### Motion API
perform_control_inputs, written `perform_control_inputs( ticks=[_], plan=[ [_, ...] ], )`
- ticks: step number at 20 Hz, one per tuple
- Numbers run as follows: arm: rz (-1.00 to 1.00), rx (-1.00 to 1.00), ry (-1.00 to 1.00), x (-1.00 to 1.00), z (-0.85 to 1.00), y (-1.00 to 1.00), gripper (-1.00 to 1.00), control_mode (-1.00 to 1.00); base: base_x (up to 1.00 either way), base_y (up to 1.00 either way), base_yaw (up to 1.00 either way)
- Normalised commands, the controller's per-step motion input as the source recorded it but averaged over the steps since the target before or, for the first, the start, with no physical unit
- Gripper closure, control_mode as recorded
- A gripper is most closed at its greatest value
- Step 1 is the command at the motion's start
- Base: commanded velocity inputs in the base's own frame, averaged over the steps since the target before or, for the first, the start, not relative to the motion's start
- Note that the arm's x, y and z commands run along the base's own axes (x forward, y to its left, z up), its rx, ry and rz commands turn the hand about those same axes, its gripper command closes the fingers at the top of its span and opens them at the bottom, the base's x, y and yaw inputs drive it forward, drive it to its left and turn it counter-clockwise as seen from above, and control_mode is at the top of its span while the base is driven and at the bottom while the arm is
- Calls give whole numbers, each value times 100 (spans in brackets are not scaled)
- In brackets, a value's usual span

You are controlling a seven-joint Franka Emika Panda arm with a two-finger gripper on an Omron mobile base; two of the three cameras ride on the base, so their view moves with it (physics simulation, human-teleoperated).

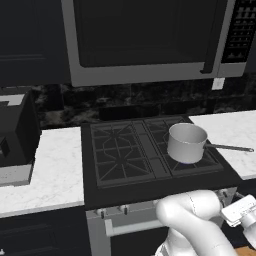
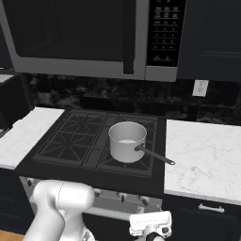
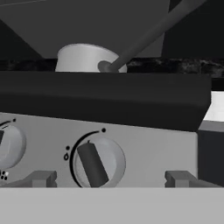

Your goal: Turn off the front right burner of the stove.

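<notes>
Centre of my hand view: open space before the tilted knob (image 3: 93, 164) on the stove (image 3: 144, 144) front. My two gripper fingers flank it below; cooktop lip overhangs above.

Counter: white marble counter (image 2: 202, 155) either side
Wall: black stone backsplash (image 1: 125, 100)
Above: steel-framed microwave (image 1: 150, 35)
Cabinets: dark cabinets (image 2: 212, 37)

Black stove (image 1: 150, 177), steel saucepan (image 1: 186, 142)
</notes>
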Motion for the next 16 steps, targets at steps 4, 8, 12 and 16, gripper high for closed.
perform_control_inputs(
  ticks=[4, 8, 12, 16],
  plan=[
    [-1, 0, 0, 12, 0, 9, -100, -100, 0, 0, 0],
    [0, -1, 0, 15, 0, 13, -100, -100, 0, 0, 0],
    [0, -3, 0, 13, 0, 26, -100, -100, 0, 0, 0],
    [0, 0, 0, 11, 0, 3, -100, -100, 0, 0, 0]
  ],
)
